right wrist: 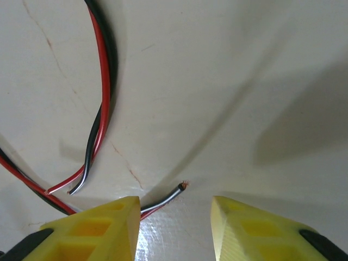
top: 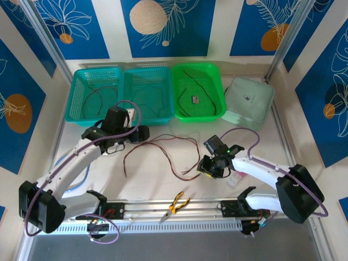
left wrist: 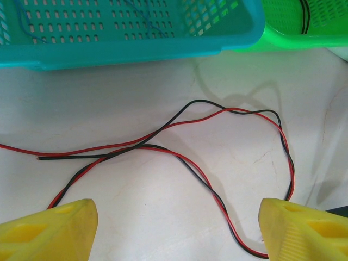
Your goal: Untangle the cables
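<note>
Cables (top: 163, 148): red-and-black pair, loose loops lying mid-table (top: 157, 187). Left gripper (top: 140, 134) at their 10 o'clock, fingers spread wide, empty. Right gripper (top: 211, 166) at 4 o'clock, spread, empty; stripped cable end beside one finger (right wrist: 92, 228).

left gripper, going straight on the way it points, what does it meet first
Probably the thin red and black cables looped ahead; beyond them the teal plastic basket. Depth unclear.
</note>
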Robot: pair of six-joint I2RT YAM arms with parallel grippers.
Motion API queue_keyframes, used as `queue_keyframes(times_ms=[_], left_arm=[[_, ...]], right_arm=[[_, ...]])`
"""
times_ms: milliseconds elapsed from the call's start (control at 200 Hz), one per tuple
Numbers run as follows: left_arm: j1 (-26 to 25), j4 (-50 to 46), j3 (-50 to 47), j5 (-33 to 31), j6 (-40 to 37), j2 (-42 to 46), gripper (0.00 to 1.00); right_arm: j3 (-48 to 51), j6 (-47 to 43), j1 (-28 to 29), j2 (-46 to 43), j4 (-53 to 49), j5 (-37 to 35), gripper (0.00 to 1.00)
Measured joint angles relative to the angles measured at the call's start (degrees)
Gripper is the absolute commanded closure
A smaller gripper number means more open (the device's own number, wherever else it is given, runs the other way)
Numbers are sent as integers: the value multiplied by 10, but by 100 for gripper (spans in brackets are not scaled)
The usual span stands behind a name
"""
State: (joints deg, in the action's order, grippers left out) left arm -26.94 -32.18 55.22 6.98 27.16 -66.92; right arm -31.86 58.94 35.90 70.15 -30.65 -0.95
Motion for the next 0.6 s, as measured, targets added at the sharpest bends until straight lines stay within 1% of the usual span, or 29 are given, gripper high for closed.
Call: queue_keyframes(times_ms=[135,265,550,600], left_arm=[[-4,0,0,-2,2,0,23],[-7,0,0,-2,7,-1,23],[-12,0,0,-2,10,-4,23],[-13,0,0,-2,10,-4,23]], right_arm=[[0,0,0,18,14,4,67],[0,-4,-1,32,26,9,68],[-14,-9,-7,54,9,12,78],[-18,-10,-7,59,3,12,79]])
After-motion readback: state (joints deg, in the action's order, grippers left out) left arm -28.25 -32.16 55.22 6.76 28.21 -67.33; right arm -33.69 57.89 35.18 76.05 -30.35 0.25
